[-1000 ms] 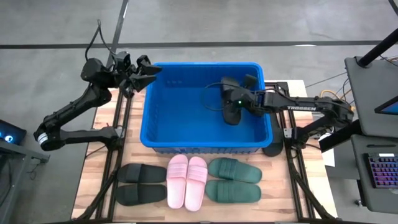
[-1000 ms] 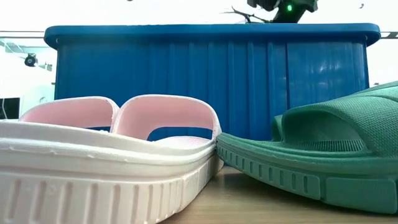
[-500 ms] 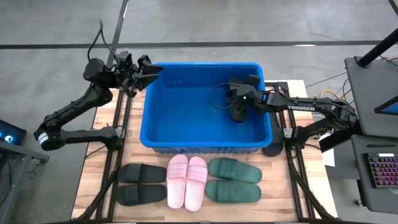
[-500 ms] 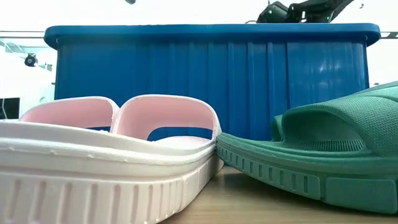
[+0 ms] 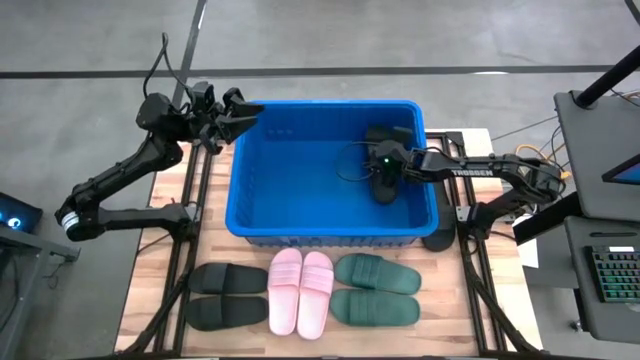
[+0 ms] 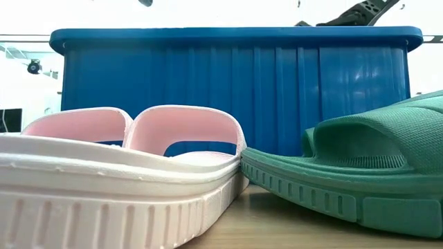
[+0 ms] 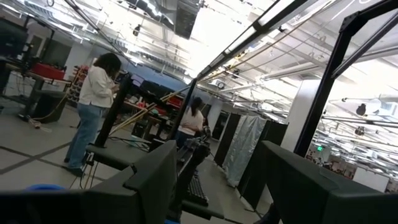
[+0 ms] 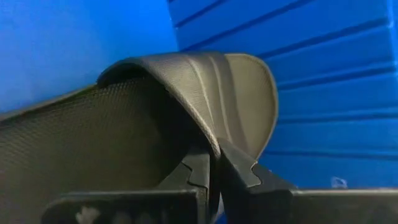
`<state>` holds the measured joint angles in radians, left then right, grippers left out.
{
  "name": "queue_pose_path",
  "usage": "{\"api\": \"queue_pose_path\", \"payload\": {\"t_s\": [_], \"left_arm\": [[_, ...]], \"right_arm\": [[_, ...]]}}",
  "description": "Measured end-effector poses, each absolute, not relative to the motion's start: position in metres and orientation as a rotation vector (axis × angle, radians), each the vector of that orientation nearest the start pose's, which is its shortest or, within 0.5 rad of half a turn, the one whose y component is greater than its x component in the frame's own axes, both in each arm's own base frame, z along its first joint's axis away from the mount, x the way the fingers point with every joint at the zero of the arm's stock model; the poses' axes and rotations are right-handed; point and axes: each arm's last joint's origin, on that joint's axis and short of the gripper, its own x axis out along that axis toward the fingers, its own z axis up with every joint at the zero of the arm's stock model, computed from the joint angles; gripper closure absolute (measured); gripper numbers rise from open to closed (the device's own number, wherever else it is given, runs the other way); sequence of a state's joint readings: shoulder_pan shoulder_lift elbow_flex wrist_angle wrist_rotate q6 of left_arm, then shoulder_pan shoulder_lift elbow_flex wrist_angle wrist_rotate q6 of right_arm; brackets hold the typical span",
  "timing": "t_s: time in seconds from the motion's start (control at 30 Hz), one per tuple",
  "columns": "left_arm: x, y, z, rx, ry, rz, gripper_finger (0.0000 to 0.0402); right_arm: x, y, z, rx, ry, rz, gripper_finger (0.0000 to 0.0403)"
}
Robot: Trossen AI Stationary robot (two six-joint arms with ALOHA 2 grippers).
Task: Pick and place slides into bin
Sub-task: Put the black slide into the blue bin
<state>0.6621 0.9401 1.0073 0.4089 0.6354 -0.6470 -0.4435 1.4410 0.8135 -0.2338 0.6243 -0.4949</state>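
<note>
The blue bin (image 5: 300,180) stands in the middle of the table and also fills the low view (image 6: 235,83). My right gripper (image 5: 383,166) is inside it near its right wall, shut on a black slide (image 5: 386,188). My left gripper (image 5: 238,110) is open and empty in the air by the bin's far left corner. A black pair (image 5: 227,295), a pink pair (image 5: 301,292) and a green pair (image 5: 376,290) lie on the table in front of the bin. My right gripper pinches the edge of the black slide's wide strap (image 8: 214,146) between its two fingers (image 8: 198,171), with one finger under the strap's arch and one on its outside. The slide sits low inside the bin. I cannot tell whether its sole touches the floor.
The pink slides (image 6: 118,180) and a green slide (image 6: 360,173) lie close before the low camera. Black frame rails run along both sides of the table (image 5: 160,290). People stand far off in the room in the left wrist view (image 7: 93,106).
My right gripper has gone down into the bin and a little toward its right wall, carrying the black slide with it. Its head showed above the bin's rim in the low view before; now only the arm shows there.
</note>
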Motion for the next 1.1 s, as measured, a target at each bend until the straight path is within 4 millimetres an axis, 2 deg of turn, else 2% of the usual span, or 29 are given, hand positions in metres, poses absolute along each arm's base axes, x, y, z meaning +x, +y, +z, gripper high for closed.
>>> {"api": "queue_pose_path", "payload": {"t_s": [0.37,0.53,1.1], "left_arm": [[0.157,0.101,0.434,-0.354,-0.37,-0.09,0.0185],[0.159,0.103,0.434,-0.359,-0.372,-0.077,0.0185],[0.161,0.104,0.432,-0.365,-0.366,-0.075,0.0185]], "right_arm": [[0.237,-0.124,0.19,-0.43,1.199,-0.7,0.0394],[0.238,-0.123,0.19,-0.394,1.176,-0.716,0.0394],[0.229,-0.143,0.188,-0.459,1.212,-0.697,0.0394]]}}
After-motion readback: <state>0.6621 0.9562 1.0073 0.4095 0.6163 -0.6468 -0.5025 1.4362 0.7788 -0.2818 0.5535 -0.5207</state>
